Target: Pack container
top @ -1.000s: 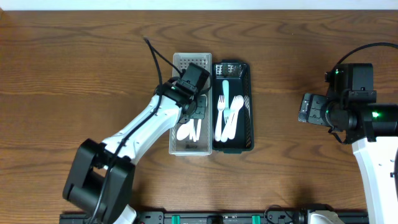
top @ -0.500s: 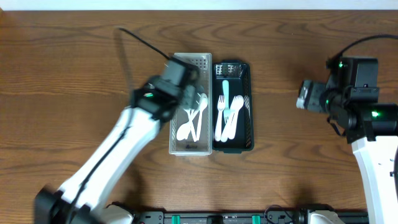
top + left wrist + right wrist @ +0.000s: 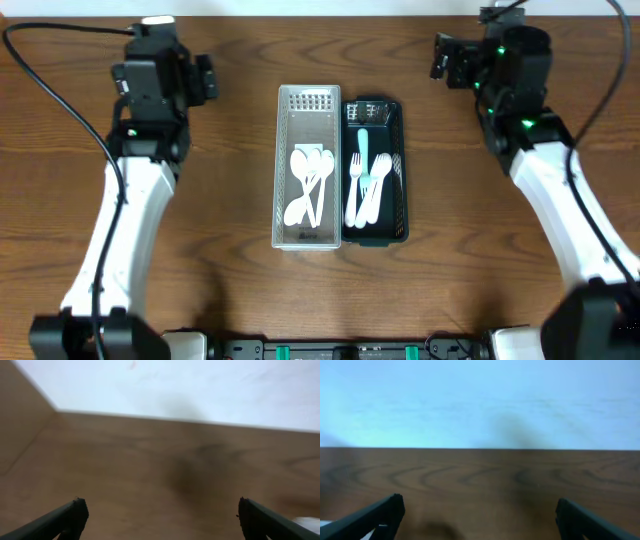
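A grey perforated container [image 3: 281,170] in the middle of the table holds white spoons [image 3: 308,185]. Touching its right side, a black container [image 3: 403,170] holds white forks [image 3: 368,195] and a teal utensil [image 3: 362,150]. My left gripper [image 3: 205,78] is at the back left, far from both containers, open and empty. In the left wrist view the left gripper [image 3: 160,510] frames only bare wood. My right gripper [image 3: 446,58] is at the back right, also open and empty. The right gripper [image 3: 477,507] likewise shows only table between its fingers in its wrist view.
The brown wooden table [image 3: 480,250] ends at a pale wall at the back, seen close ahead in both wrist views. A black rail [image 3: 350,350] runs along the front edge. Cables [image 3: 60,35] trail from both arms.
My left arm has left the grey container and swung to the back left, its gripper opening. The right arm moved from the right edge to the back right.
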Controlling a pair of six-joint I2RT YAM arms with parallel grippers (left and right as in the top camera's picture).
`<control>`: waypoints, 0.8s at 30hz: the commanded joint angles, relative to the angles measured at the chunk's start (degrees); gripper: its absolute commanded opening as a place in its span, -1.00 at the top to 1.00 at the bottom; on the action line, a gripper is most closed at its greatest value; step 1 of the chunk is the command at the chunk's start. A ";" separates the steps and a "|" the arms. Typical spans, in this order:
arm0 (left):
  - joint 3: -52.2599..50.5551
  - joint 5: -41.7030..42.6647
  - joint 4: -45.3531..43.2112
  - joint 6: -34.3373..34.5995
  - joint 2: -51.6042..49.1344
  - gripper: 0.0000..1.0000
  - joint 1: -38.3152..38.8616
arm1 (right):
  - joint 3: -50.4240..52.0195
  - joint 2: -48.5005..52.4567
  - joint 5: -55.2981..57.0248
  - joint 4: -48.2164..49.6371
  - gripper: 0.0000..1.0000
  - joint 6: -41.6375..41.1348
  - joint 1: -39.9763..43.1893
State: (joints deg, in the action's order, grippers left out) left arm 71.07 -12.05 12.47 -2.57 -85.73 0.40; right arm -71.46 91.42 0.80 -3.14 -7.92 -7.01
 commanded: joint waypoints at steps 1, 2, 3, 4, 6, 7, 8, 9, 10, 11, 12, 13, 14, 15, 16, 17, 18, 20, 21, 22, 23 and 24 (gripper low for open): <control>0.20 -0.42 0.74 -2.32 -1.03 -0.96 -2.25 | 0.15 2.60 3.41 0.17 -0.99 10.75 0.37; -0.07 -0.42 0.72 -2.32 -1.03 -0.96 -2.60 | 0.15 3.02 4.96 -0.74 -0.98 13.68 0.46; -0.31 -0.42 0.72 -2.34 -0.98 -0.96 -2.64 | 0.17 3.10 6.40 -1.79 -0.98 15.23 0.44; -0.61 -0.42 0.74 -2.34 -0.79 -0.96 -2.64 | 0.31 3.08 7.72 -1.86 -0.98 15.61 0.57; -1.44 -0.37 0.98 -2.34 -0.24 -0.96 -2.56 | 0.33 2.64 7.98 -2.29 -0.99 12.02 1.11; -1.88 -0.35 1.55 -2.34 0.15 -0.96 -2.51 | 0.33 2.23 8.00 -2.93 -0.99 10.73 1.31; -2.40 0.00 2.56 -2.34 0.63 -0.96 -2.54 | 0.35 1.66 8.00 -4.17 -0.99 9.57 1.42; -2.84 0.55 3.78 -2.34 1.14 -0.96 -2.56 | 0.35 1.07 7.98 -5.44 -0.98 8.50 1.55; -3.43 1.40 4.76 -2.32 1.70 -0.96 -2.67 | 0.59 0.39 7.93 -6.12 -0.99 6.67 1.79; -4.15 2.38 4.79 -2.32 2.38 -0.96 -2.80 | 1.03 -0.28 7.82 -6.08 -0.99 5.90 2.05; -5.22 3.43 3.96 -2.32 3.39 -0.96 -2.86 | 1.68 -1.20 7.74 -6.08 -0.98 5.86 2.36; -6.34 4.02 3.13 -2.32 4.70 -0.96 -2.86 | 2.62 -2.36 7.74 -6.03 -0.99 5.84 2.69; -7.54 4.13 2.27 -2.32 6.25 -0.96 -2.86 | 3.85 -3.72 7.48 -5.92 -0.98 5.79 2.99; -8.72 4.13 1.31 -2.27 7.76 -0.96 -2.86 | 5.11 -5.09 7.34 -5.95 -0.98 5.81 3.23; -10.08 4.24 0.13 -2.10 9.42 -0.96 -2.84 | 6.93 -6.78 7.37 -5.75 -0.98 5.81 3.56; -11.78 5.25 -1.20 -2.10 11.47 -0.96 -2.86 | 9.09 -8.66 7.37 -5.03 -0.99 5.81 3.96; -13.20 6.21 -2.29 -2.12 13.25 -0.96 -2.84 | 11.06 -10.36 7.37 -4.33 -0.98 5.81 4.26; -16.92 7.72 -5.29 -2.10 17.42 -0.96 -2.84 | 15.45 -14.45 7.37 -3.74 -0.98 5.81 4.76; -19.23 8.31 -6.82 -2.12 19.89 -0.96 -2.84 | 17.84 -16.81 7.34 -3.76 -0.99 5.79 4.90; -21.66 8.52 -8.22 -2.10 22.47 -0.96 -2.84 | 20.28 -19.28 7.34 -3.78 -0.98 5.79 4.90; -23.47 8.52 -9.18 -2.10 24.37 -0.96 -2.84 | 22.47 -21.57 7.34 -3.72 -0.99 5.75 4.85; -26.01 8.52 -10.51 -2.10 27.15 -0.96 -2.82 | 25.35 -24.63 7.37 -3.41 -0.98 5.29 4.61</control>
State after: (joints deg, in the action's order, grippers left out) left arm 49.95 -5.28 3.77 -4.54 -63.68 -2.20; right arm -51.68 72.64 7.60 -6.90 -1.08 -2.46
